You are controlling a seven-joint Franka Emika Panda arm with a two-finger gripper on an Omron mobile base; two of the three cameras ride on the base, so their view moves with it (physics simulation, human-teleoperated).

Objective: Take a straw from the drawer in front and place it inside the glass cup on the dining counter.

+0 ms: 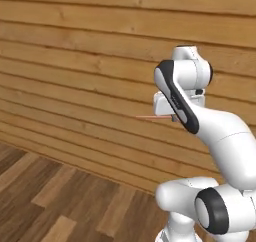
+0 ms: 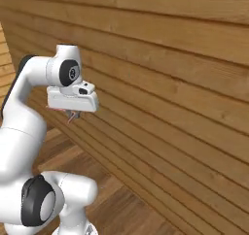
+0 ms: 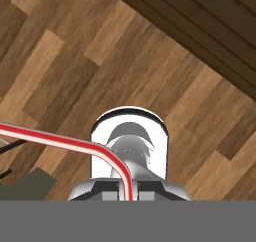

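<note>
Between the closed jaws of the gripper [image 1: 172,117] the straw [image 1: 152,118] was held, carried high over the wooden floor [image 1: 65,201] beside a plank wall [image 1: 75,61]. Judged as transport, the straw was best kept level and the grip firm. Seen from the hand, the straw's red-and-white stripe was shown bending at the jaws; its level poise was shown by the left base view.
</note>
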